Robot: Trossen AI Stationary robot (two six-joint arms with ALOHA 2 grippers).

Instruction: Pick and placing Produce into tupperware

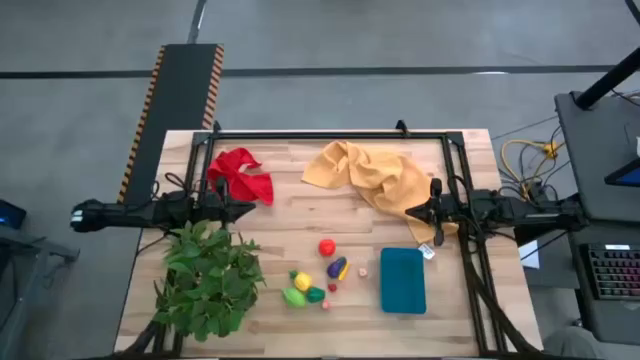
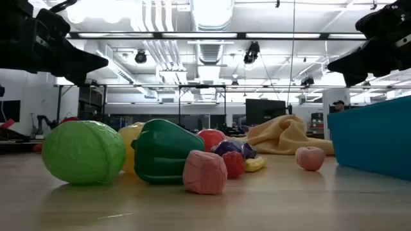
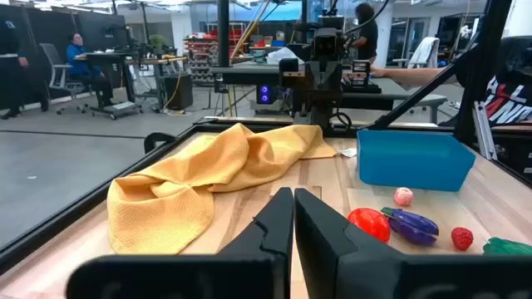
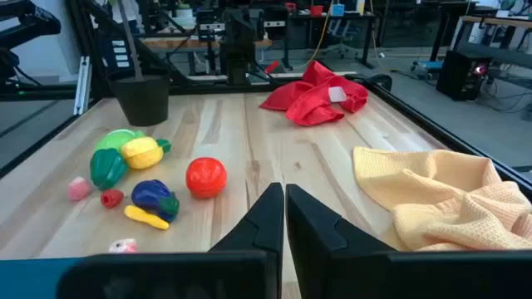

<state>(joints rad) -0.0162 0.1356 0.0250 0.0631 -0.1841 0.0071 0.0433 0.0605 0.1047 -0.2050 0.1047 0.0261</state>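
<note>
The produce lies in a loose group on the table: a red ball (image 1: 327, 247), a purple and yellow piece (image 1: 338, 268), a yellow piece (image 1: 303, 282), lime green (image 1: 293, 297) and dark green (image 1: 315, 294) pieces, and small red and pink bits. The teal tupperware (image 1: 402, 280) rests flat on the table to their right. My left gripper (image 1: 250, 210) is shut and empty at the left side, above the table. My right gripper (image 1: 408, 213) is shut and empty at the right, over the yellow cloth's edge. The red ball also shows in the right wrist view (image 4: 206, 177).
A crumpled yellow cloth (image 1: 372, 175) lies at the far middle and right. A red cloth (image 1: 241, 174) lies at the far left. A big leafy green plant (image 1: 208, 278) in a dark pot stands at the near left. Black frame rails run along the table's edges.
</note>
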